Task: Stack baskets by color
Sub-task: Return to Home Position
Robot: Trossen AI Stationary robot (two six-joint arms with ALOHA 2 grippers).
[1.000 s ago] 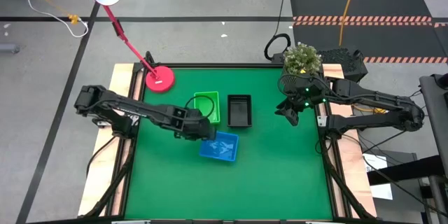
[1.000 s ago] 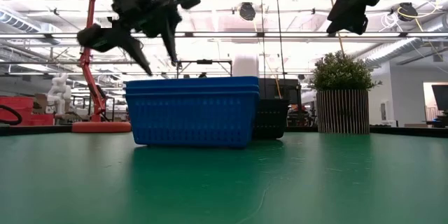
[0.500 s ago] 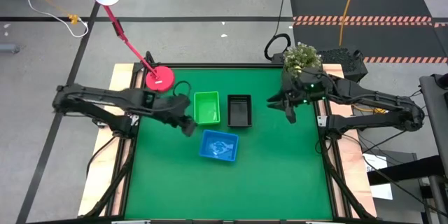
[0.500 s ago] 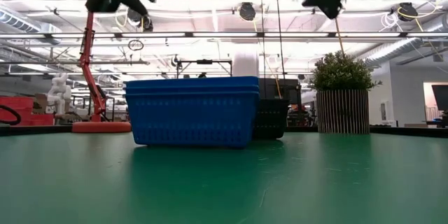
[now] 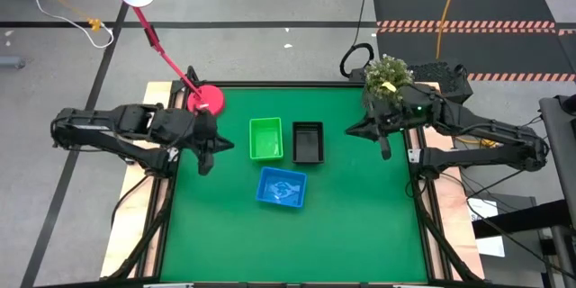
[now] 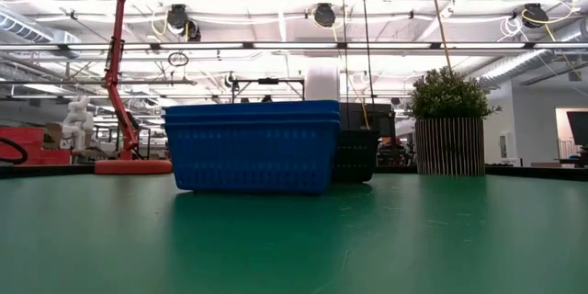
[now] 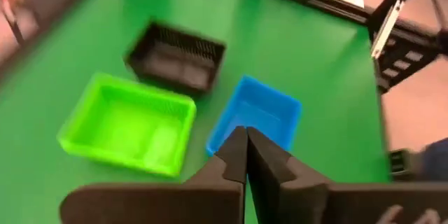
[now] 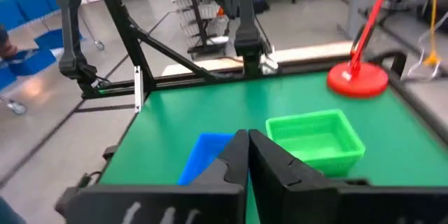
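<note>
On the table (image 5: 360,225), lamp (image 5: 205,101) and plant (image 5: 388,74) flank baskets (image 5: 265,138).

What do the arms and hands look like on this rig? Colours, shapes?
The left arm and right arm are matte black: slim jointed segments with bulkier housings at the joints. The left hand and right hand look identical, with two flat black fingers tapering to a wedge from a black crossbar. Small white markings visible.

The high view looks straight down on the table (image 5: 360,234). The low view sits level, near the blue baskets (image 6: 253,147) that both wrist views share.
</note>
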